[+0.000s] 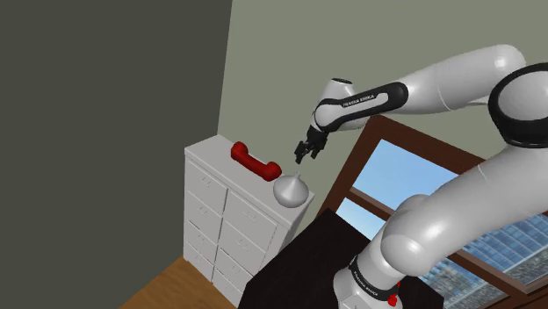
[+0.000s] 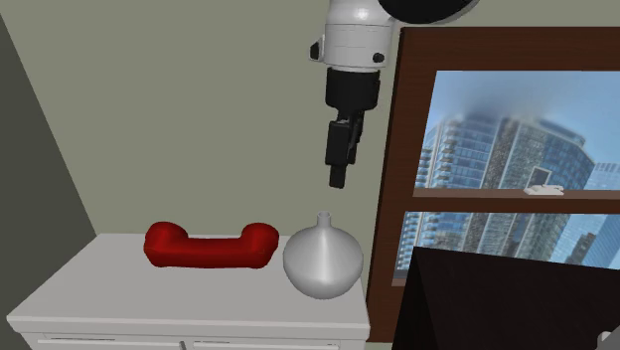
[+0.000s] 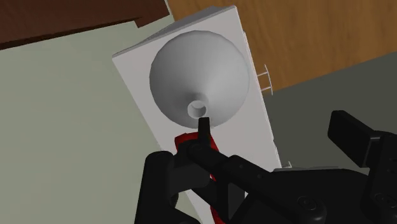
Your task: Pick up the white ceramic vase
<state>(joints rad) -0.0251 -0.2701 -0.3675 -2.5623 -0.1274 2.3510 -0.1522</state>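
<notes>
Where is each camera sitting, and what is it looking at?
Shoulder view: beside the stand, looking down at the white dresser; arm and hand show.
Second exterior view: facing the dresser's front, toward wall and window; the hand hangs above the vase.
Wrist view: on the hand, looking down into the vase's mouth; black fingers show.
Shared: all three see vase and dresser.
</notes>
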